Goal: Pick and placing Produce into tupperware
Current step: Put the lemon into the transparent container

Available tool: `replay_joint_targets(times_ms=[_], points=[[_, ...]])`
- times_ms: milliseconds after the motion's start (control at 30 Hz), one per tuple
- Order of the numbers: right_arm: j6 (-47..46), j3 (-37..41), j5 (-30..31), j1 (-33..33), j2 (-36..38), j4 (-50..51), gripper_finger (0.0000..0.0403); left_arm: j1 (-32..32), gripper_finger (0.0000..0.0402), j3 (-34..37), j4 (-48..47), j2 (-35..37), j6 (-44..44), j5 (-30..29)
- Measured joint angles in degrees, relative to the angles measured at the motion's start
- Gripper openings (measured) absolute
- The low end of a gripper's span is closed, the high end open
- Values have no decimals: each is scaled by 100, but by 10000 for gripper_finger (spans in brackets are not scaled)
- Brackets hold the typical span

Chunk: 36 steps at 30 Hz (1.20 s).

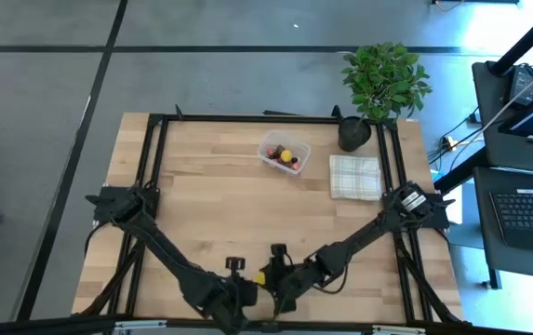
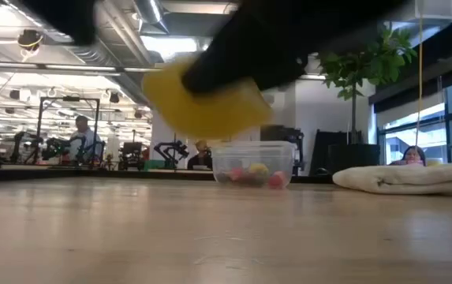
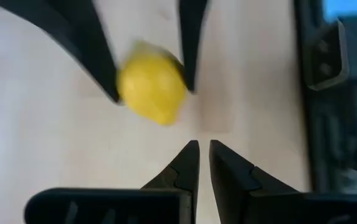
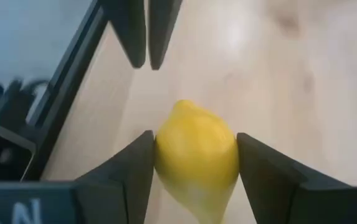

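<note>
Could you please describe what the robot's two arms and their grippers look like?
Both arms are dark, slim and multi-jointed. The right gripper has two flat black fingers, broad at the base. The left gripper has matching black fingers that taper to narrow tips.

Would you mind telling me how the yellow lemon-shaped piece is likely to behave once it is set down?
The yellow lemon-shaped piece, held in the right end effector, is rounded, so it would probably roll. Its glossy skin looks somewhat slippery. It keeps its shape between the fingers, so it seems fairly firm.
</note>
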<state>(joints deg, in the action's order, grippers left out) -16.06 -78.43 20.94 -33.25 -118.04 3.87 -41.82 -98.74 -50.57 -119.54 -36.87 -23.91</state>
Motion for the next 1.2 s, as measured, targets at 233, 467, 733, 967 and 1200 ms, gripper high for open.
replay_joint_targets(times_ms=[233, 467, 733, 967, 1200], points=[[299, 2, 1, 430, 686, 623, 203, -135, 8, 2, -684, 927, 248, -1095], [655, 11, -1, 1166, 1608, 1173, 203, -307, 7, 223, -680, 1935, 578, -1951], [594, 11, 5, 2274, 2750, 1948, 203, -457, 9, 2426, 732, 3795, 378, -2509], [568, 11, -286, 3208, 3073, 2378, 203, -299, 8, 5280, 4477, 5599, 1730, -1638], [424, 22, -666, 4186, 2978, 2734, 203, 515, 14, 7750, 8084, 6629, 2881, 650]])
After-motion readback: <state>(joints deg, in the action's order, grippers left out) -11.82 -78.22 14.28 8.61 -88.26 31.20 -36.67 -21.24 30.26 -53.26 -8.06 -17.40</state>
